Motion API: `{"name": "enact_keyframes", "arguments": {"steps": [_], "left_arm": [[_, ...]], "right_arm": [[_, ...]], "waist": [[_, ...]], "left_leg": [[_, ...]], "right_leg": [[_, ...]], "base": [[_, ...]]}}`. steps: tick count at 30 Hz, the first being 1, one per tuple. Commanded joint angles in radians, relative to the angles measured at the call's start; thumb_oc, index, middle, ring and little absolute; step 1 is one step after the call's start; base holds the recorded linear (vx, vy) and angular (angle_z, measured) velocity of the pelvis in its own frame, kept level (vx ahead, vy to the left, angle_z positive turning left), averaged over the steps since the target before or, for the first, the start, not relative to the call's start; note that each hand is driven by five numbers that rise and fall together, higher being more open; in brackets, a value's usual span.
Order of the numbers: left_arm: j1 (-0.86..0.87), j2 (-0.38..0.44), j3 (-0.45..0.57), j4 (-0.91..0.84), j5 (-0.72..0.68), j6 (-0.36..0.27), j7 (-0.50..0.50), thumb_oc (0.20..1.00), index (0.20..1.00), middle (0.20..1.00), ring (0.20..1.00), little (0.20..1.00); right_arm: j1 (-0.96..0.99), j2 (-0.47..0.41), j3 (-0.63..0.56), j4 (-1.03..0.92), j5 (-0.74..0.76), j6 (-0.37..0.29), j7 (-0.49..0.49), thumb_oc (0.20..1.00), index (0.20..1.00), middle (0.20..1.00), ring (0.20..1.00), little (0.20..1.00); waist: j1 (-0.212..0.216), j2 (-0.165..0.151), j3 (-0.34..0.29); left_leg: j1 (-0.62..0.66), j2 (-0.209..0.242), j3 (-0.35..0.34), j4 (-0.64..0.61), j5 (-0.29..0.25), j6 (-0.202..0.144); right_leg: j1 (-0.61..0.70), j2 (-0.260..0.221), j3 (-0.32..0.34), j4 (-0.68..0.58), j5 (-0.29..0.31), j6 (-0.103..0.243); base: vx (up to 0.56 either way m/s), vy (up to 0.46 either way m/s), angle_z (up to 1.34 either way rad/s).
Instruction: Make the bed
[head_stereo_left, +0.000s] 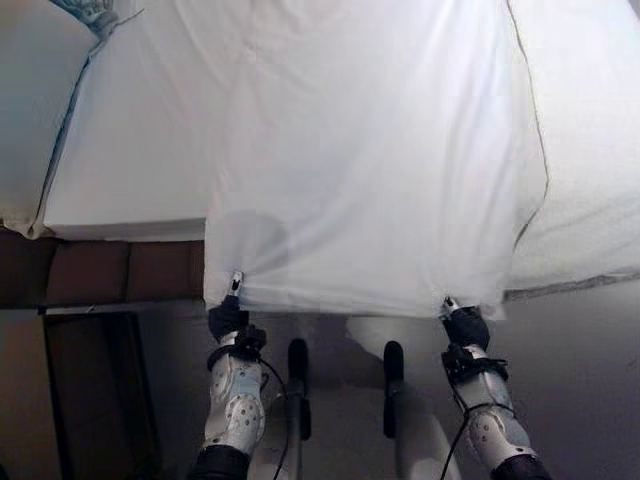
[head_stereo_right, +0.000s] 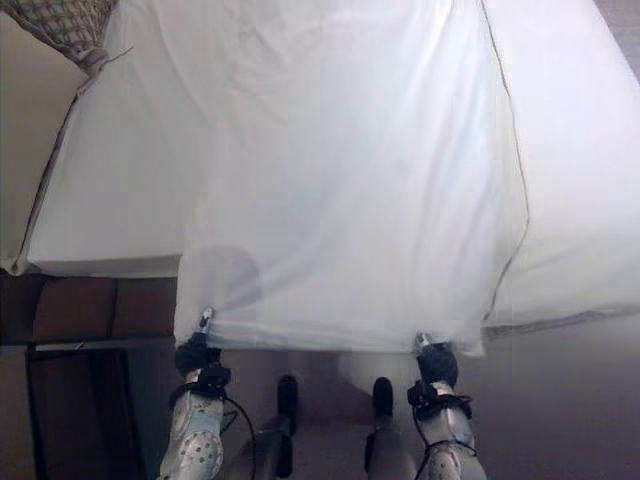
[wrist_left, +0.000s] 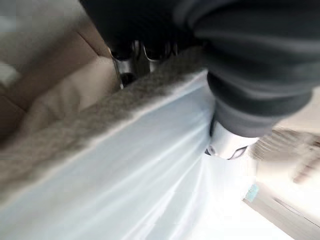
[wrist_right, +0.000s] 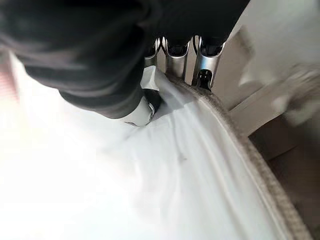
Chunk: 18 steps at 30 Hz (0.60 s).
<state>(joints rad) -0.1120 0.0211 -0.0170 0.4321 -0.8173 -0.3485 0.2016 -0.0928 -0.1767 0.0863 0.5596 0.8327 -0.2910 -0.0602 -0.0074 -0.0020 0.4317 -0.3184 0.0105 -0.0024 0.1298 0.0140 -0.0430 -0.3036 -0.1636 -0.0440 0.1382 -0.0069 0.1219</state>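
Left hand (head_stereo_left: 228, 318) and right hand (head_stereo_left: 465, 325) each pinching white sheet (head_stereo_left: 370, 150) hem, wrist views showing thumb-and-finger clamp, sheet overhanging mattress (head_stereo_left: 120, 225) edge.

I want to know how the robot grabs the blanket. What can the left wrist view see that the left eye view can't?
Left wrist view alone: up close, the left hand pinches the white blanket at its grey-trimmed edge, fingers one side, thumb the other.

Left eye view alone: the right hand at the blanket's other corner, the mattress and the brown bed frame.

Both: the left hand gripping the blanket.
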Motion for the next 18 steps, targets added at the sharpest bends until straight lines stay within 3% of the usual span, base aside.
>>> {"name": "enact_keyframes", "arguments": {"steps": [1, 2, 3, 4, 5, 7, 8, 17, 18], "left_arm": [[0.107, 0.198, 0.331, 0.083, -0.059, -0.120, 0.087, 0.200, 0.200, 0.200, 0.200, 0.200], [0.097, 0.194, 0.334, 0.122, -0.079, -0.130, 0.085, 0.200, 0.200, 0.200, 0.200, 0.200], [0.060, 0.200, 0.320, 0.285, -0.063, -0.103, 0.081, 0.200, 0.200, 0.200, 0.200, 0.200], [0.058, 0.201, 0.320, 0.286, -0.064, -0.104, 0.080, 0.200, 0.200, 0.200, 0.200, 0.200], [0.020, 0.203, 0.317, 0.442, -0.083, -0.095, 0.081, 0.200, 0.200, 0.200, 0.200, 0.200], [-0.002, 0.202, 0.317, 0.508, -0.096, -0.088, 0.078, 0.200, 0.200, 0.200, 0.200, 0.200], [-0.026, 0.209, 0.322, 0.648, -0.084, -0.060, 0.090, 0.200, 0.200, 0.200, 0.200, 0.200], [-0.021, 0.215, 0.344, 0.857, -0.056, -0.001, 0.079, 0.200, 0.200, 0.200, 0.200, 0.200], [-0.017, 0.214, 0.335, 0.872, -0.033, 0.009, 0.075, 0.592, 0.592, 0.592, 0.592, 0.592]], "right_arm": [[0.126, -0.107, -0.151, 0.135, -0.029, -0.025, -0.061, 0.200, 0.200, 0.200, 0.200, 0.200], [0.118, -0.105, -0.138, 0.173, -0.015, -0.017, -0.041, 0.200, 0.200, 0.200, 0.200, 0.200], [0.086, -0.107, -0.116, 0.302, -0.039, -0.004, -0.042, 0.200, 0.200, 0.200, 0.200, 0.200], [0.084, -0.107, -0.116, 0.303, -0.038, -0.005, -0.042, 0.200, 0.200, 0.200, 0.200, 0.200], [0.053, -0.102, -0.107, 0.403, -0.040, 0.005, -0.044, 0.200, 0.200, 0.200, 0.200, 0.200], [0.037, -0.100, -0.102, 0.450, -0.052, 0.009, -0.051, 0.200, 0.200, 0.200, 0.200, 0.200], [0.012, -0.089, -0.087, 0.521, -0.074, 0.021, -0.064, 0.200, 0.200, 0.200, 0.200, 0.200], [0.001, -0.066, -0.058, 0.668, -0.147, 0.054, -0.076, 0.200, 0.200, 0.200, 0.200, 0.200], [0.002, -0.065, -0.060, 0.682, -0.149, 0.056, -0.077, 0.200, 0.200, 0.200, 0.200, 0.200]], "waist": [[0.044, -0.054, -0.061], [0.046, -0.053, -0.061], [0.051, -0.050, -0.054], [0.051, -0.051, -0.055], [0.053, -0.049, -0.058], [0.053, -0.048, -0.057], [0.056, -0.048, -0.064], [0.061, -0.055, -0.088], [0.061, -0.054, -0.090]], "left_leg": [[-0.069, -0.064, -0.006, 0.083, -0.047, 0.033], [-0.073, -0.064, -0.009, 0.083, -0.046, 0.032], [-0.069, -0.063, -0.013, 0.080, -0.045, 0.031], [-0.072, -0.064, -0.013, 0.079, -0.042, 0.032], [-0.074, -0.065, -0.016, 0.072, -0.038, 0.029], [-0.073, -0.065, -0.019, 0.066, -0.035, 0.027], [-0.072, -0.063, -0.021, 0.062, -0.034, 0.027], [-0.058, -0.056, -0.036, 0.017, -0.014, 0.021], [-0.056, -0.057, -0.038, 0.014, -0.011, 0.020]], "right_leg": [[-0.030, -0.070, -0.027, -0.066, 0.138, 0.048], [-0.031, -0.071, -0.031, -0.064, 0.136, 0.047], [-0.026, -0.071, -0.038, -0.063, 0.134, 0.046], [-0.029, -0.072, -0.038, -0.064, 0.136, 0.046], [-0.028, -0.074, -0.043, -0.067, 0.137, 0.045], [-0.026, -0.075, -0.048, -0.069, 0.137, 0.045], [-0.025, -0.077, -0.054, -0.074, 0.138, 0.045], [-0.013, -0.074, -0.073, -0.094, 0.140, 0.043], [-0.012, -0.074, -0.075, -0.093, 0.141, 0.044]], "base": [[-0.01, -0.014, 0.06], [-0.01, -0.002, 0.07], [-0.01, -0.002, 0.08], [0.00, 0.005, 0.12], [0.00, 0.004, 0.11], [0.01, -0.001, 0.11], [0.02, -0.003, 0.08], [0.02, -0.017, 0.06], [0.03, -0.034, 0.05]]}}
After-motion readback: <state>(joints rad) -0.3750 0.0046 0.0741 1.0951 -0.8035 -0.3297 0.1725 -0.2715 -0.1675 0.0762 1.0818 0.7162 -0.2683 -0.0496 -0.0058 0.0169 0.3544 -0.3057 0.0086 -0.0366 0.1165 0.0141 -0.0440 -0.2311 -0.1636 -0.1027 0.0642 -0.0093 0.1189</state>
